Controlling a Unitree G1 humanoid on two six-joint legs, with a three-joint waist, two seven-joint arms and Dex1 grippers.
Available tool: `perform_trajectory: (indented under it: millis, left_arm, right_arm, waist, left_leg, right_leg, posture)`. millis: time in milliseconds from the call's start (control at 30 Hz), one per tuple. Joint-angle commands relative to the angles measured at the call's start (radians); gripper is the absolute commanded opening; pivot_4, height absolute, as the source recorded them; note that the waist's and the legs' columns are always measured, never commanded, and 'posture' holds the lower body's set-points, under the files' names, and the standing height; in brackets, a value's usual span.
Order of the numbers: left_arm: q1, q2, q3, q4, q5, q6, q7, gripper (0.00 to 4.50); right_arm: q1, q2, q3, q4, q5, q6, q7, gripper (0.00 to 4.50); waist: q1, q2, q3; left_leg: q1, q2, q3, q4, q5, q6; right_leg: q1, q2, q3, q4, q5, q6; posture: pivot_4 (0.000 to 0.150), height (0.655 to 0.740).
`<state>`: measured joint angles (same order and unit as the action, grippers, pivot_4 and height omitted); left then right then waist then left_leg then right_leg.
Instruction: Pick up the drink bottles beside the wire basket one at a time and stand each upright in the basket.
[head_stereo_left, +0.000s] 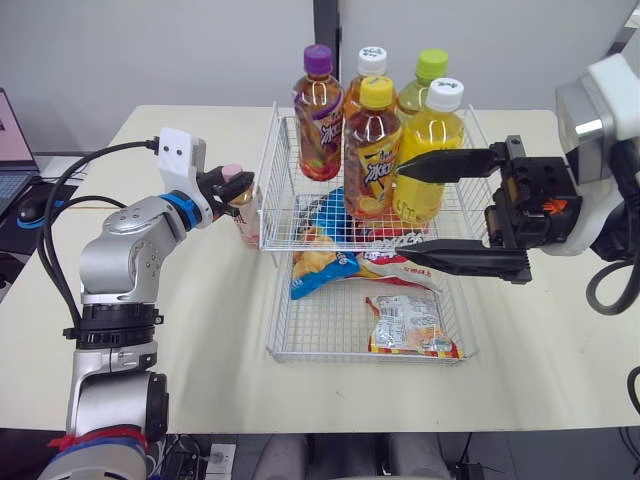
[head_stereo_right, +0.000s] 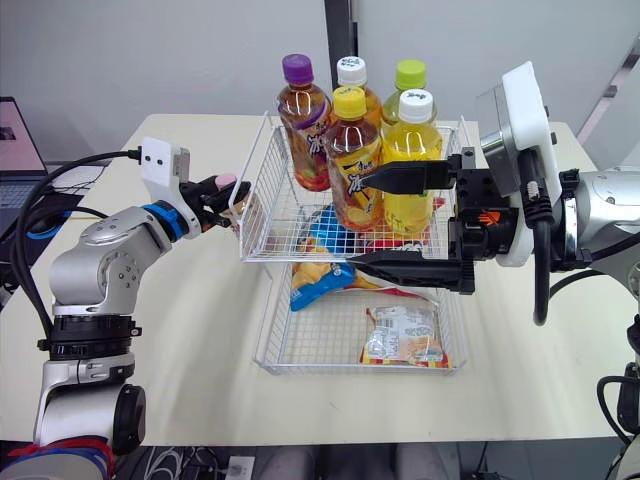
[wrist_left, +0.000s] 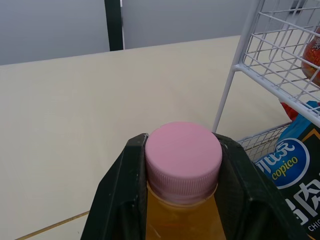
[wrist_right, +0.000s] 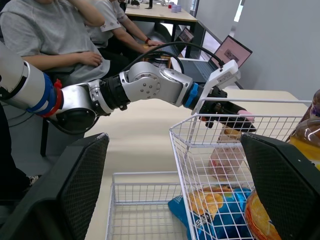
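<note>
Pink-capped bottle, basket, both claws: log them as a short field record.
pink-capped bottle: upright, outside the wire basket, on its left
left claw: shut on the pink-capped bottle at its cap
right claw: open, holding nothing, at the basket's front right
upper tier: five bottles, all upright
lower tier: snack bags

On the table (head_stereo_left: 200, 330), five bottles (head_stereo_left: 372, 150) stand in the upper basket (head_stereo_left: 283, 225). Snack packets (head_stereo_left: 410, 325) lie in the lower tray (head_stereo_left: 325, 335) at its 6 o'clock. A sixth bottle (head_stereo_left: 246, 215) is just outside at 9 o'clock.
</note>
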<state>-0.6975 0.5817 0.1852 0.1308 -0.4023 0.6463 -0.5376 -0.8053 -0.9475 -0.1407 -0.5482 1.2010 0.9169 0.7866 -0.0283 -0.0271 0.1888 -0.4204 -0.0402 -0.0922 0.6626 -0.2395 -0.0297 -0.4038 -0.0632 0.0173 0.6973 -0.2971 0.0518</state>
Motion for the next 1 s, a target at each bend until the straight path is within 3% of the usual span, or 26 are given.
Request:
perform_trajectory:
  millis: [33, 200, 500, 767, 1000]
  left_arm:
    - [0.001, 0.032, 0.056, -0.082, -0.031, -0.010, -0.016, 1.35]
    - [0.021, 0.123, 0.120, -0.181, -0.069, 0.022, -0.045, 1.35]
    - [-0.075, 0.360, 0.255, -0.241, -0.292, 0.227, -0.201, 1.35]
    - [-0.324, 0.601, 0.156, -0.128, -0.386, 0.383, -0.402, 1.35]
    - [-0.499, 0.620, 0.058, -0.056, -0.400, 0.430, -0.479, 1.35]
  right_arm:
    - [-0.004, -0.020, -0.047, -0.019, 0.008, -0.012, 0.003, 4.50]
    - [0.003, -0.051, -0.066, -0.004, -0.009, -0.014, 0.018, 4.50]
    - [0.042, -0.124, -0.113, 0.014, 0.000, -0.007, 0.092, 4.50]
    - [0.029, -0.152, -0.141, 0.042, 0.015, -0.005, 0.096, 4.50]
    - [-0.020, -0.139, -0.136, 0.071, 0.061, 0.005, 0.079, 4.50]
  waist:
    - [0.000, 0.000, 0.000]
    - [-0.003, 0.000, 0.000]
    - [0.001, 0.000, 0.000]
    - [-0.004, 0.000, 0.000]
    - [-0.004, 0.000, 0.001]
  left_leg:
    - [0.000, 0.000, 0.000, 0.000, 0.000, 0.000]
    - [-0.001, 0.001, 0.000, 0.000, 0.000, 0.000]
    - [-0.002, 0.000, -0.001, 0.000, 0.000, 0.000]
    - [-0.002, 0.001, -0.001, -0.001, 0.000, 0.000]
    - [-0.001, 0.002, 0.000, 0.000, 0.000, 0.000]
  right_leg:
    - [0.000, 0.000, 0.000, 0.000, 0.000, 0.000]
    - [-0.001, 0.000, 0.000, 0.000, 0.000, 0.000]
    - [-0.001, 0.000, -0.001, -0.001, 0.000, 0.000]
    - [-0.001, 0.002, -0.001, -0.001, 0.000, 0.000]
    - [-0.001, 0.004, -0.001, 0.000, 0.000, 0.000]
  posture:
    - [0.150, 0.7400]
    - [0.150, 0.7400]
    - [0.150, 0.7400]
    - [0.150, 0.7400]
    - [0.150, 0.7400]
